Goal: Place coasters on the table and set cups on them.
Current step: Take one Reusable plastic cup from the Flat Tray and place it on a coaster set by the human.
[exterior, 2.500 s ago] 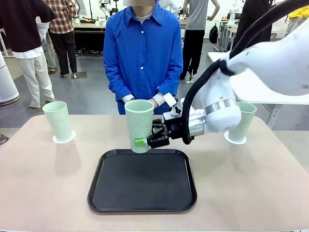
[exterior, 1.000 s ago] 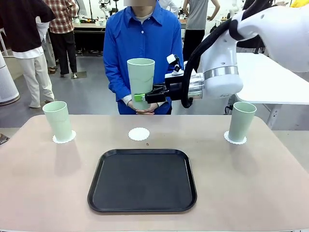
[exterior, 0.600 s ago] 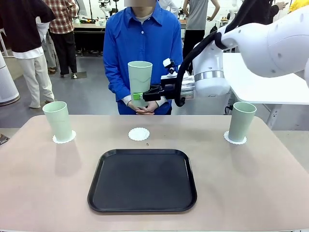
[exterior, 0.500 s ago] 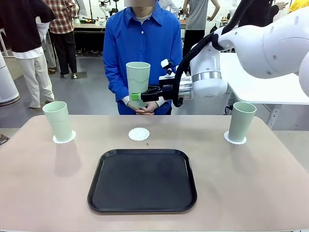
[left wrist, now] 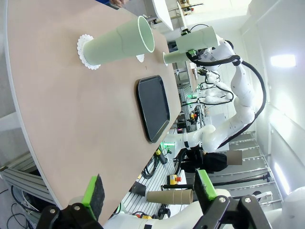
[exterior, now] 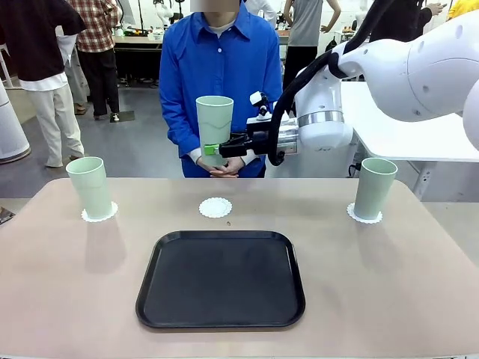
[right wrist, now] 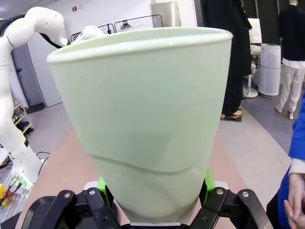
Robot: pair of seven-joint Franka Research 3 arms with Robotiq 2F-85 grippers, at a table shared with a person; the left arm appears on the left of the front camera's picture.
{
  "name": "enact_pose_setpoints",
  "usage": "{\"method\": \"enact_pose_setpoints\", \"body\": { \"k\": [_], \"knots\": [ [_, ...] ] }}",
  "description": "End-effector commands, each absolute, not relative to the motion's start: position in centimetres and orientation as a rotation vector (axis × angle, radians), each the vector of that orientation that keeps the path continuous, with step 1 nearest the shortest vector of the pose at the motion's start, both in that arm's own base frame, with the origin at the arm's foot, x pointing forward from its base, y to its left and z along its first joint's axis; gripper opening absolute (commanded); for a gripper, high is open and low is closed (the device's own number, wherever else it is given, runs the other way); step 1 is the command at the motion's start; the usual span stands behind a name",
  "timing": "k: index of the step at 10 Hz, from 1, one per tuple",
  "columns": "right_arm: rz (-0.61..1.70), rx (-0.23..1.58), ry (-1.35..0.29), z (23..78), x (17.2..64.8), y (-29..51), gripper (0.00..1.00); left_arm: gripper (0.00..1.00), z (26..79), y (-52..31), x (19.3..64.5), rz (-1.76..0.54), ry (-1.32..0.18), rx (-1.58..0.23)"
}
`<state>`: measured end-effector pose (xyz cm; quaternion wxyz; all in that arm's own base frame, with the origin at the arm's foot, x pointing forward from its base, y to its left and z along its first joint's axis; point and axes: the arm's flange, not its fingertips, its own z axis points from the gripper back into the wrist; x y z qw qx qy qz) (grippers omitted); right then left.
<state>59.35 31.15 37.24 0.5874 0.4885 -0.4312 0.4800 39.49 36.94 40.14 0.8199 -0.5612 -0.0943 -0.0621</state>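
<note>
Mint-green cup (exterior: pixel 215 127) upright, clamped in right tool (exterior: pixel 212 149), high above bare coaster (exterior: pixel 215 207).

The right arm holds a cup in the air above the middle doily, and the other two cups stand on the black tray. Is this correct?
Not quite. The other two cups stand on doilies on the table, not on the tray, as the front view shows. The rest is right.

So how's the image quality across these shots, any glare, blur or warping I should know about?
Front view: even light, sharp, soft shadows under the cups on the table. Left wrist view: rolled sideways, wide-angle stretch, ceiling light blown out at upper right. Right wrist view: the held cup in the right hand bulges from closeness, its surface evenly lit.
</note>
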Motion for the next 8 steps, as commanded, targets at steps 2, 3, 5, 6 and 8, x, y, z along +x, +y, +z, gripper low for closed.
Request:
{"method": "enact_pose_setpoints", "body": {
  "k": [2, 3, 5, 6, 8],
  "knots": [
    [1.346, 1.196, -0.993, 35.1, 59.8, 30.3, 0.81, 1.00, 40.4, 36.9, 39.4, -0.130, -0.202, -1.191],
    [1.371, 1.187, -1.003, 34.0, 60.6, 30.1, 0.81, 1.00, 40.4, 36.9, 39.4, -0.130, -0.202, -1.191],
    [1.394, 1.197, -1.030, 31.9, 62.0, 29.9, 0.81, 1.00, 40.4, 36.9, 39.4, -0.130, -0.202, -1.191],
    [1.378, 1.197, -1.048, 30.9, 62.7, 29.9, 0.81, 1.00, 40.4, 36.9, 39.4, -0.130, -0.202, -1.191],
    [1.364, 1.187, -1.052, 28.7, 63.8, 30.6, 0.81, 1.00, 40.4, 36.9, 39.4, -0.130, -0.202, -1.191]
  ]
}}
